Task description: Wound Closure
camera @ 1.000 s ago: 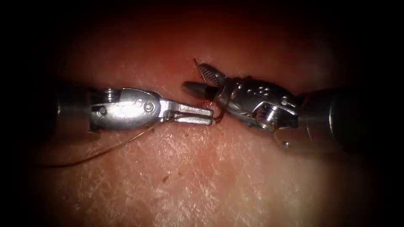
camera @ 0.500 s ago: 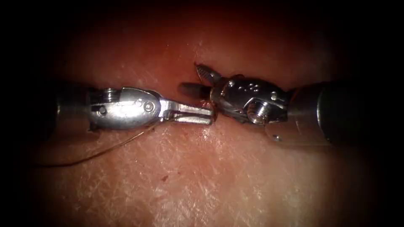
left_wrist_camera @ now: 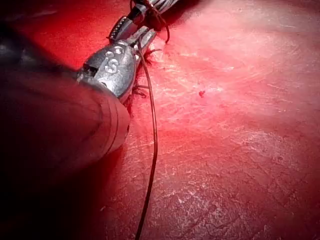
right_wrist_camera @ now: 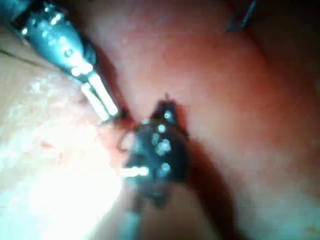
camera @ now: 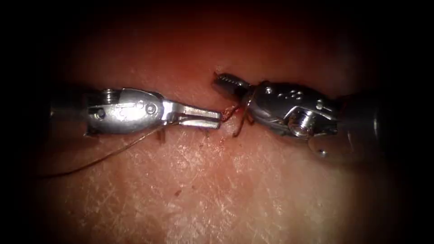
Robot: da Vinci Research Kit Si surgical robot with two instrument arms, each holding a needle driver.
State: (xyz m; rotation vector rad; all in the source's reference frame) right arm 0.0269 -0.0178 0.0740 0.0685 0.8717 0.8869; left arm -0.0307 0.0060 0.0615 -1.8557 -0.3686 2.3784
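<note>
Pale tissue (camera: 217, 190) lies under both tools. From the left, thread (camera: 104, 158) runs up beneath the left tool (camera: 217, 118), whose jaws are nearly closed on thread at their tips. Red fluid (camera: 221, 138) marks the cut. Just right, looped thread sits against the right tool (camera: 228, 86); I cannot tell its grip.

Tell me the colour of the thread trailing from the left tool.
The thread looks dark, clearest in the left wrist view, running beside the left tool.

Left tool (camera: 212, 119) mid-frame, jaws closed on thread (camera: 228, 112) at tip. Right tool (camera: 231, 84) right of centre, jaws closed. Thread trails lower left across tissue (camera: 217, 190).
</note>
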